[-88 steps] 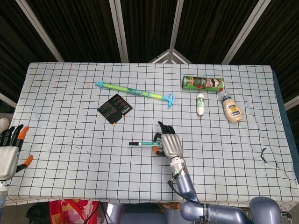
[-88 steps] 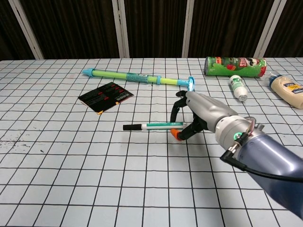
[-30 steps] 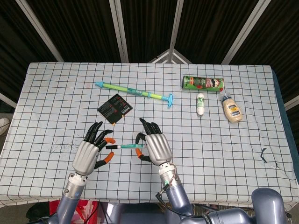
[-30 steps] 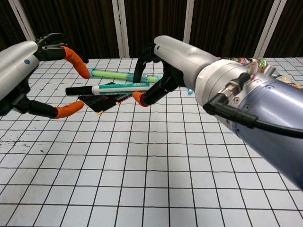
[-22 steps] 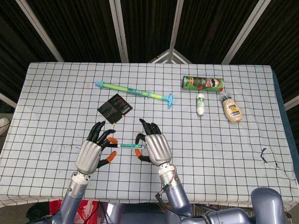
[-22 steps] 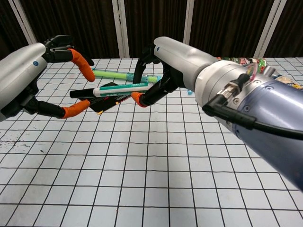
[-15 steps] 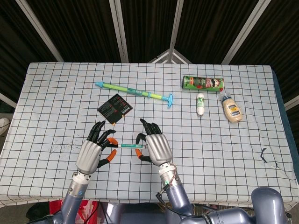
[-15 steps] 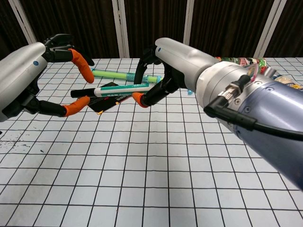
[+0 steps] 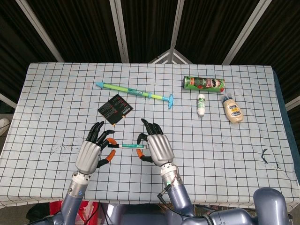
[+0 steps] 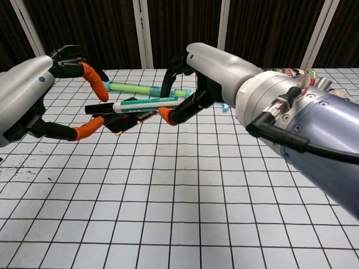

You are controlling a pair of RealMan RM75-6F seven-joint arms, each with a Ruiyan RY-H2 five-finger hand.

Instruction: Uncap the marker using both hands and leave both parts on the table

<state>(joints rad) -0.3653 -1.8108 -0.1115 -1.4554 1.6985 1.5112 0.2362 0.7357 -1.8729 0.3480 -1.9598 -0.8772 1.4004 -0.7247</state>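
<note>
Lifted off the cloth since three seconds ago, the marker (image 10: 147, 103) now hangs above the table (image 9: 243, 154), pinched in my right hand (image 9: 156, 148) near its barrel's right end, thumb below and fingers curled over the top. Over the last second my left hand (image 9: 91, 153) has crept in from the left: its orange-tipped thumb and forefinger (image 10: 94, 80) now bracket the black cap (image 10: 97, 108), one above and one below. From the chest view they look apart from the cap, open around it, not yet clamped; the head view is too small to settle whether either tip touches. So I judge the lift done and the cap grip only half made, with the pull still ahead. Closing squarely on that short cap matters, since a glancing pinch could twist the marker out of the right hand's hold. Behind the hands, the black card (image 9: 115, 109) and the blue-green toy syringe (image 9: 134, 92) lie flat on the cloth.
</note>
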